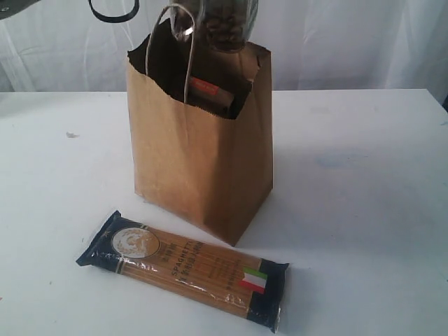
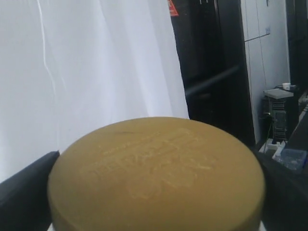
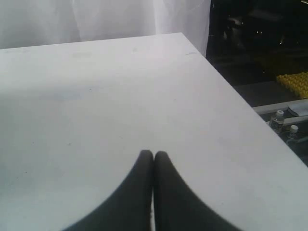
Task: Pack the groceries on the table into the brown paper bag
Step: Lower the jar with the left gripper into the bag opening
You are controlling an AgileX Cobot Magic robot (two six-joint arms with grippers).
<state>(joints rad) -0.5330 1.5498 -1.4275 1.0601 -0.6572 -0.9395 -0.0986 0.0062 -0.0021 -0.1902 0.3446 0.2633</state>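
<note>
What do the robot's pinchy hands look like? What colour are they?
Both are black. The right gripper has two smooth fingers that curve and narrow to rounded tips. Of the left gripper only the edges of its dark fingers show. No markings are visible. A thin black loop, probably a cable, shows high in the exterior view.

- Looks like a lab or test room — plain white table backed by hung white curtains.
- Tall dark cabinets and stacked equipment behind.
</note>
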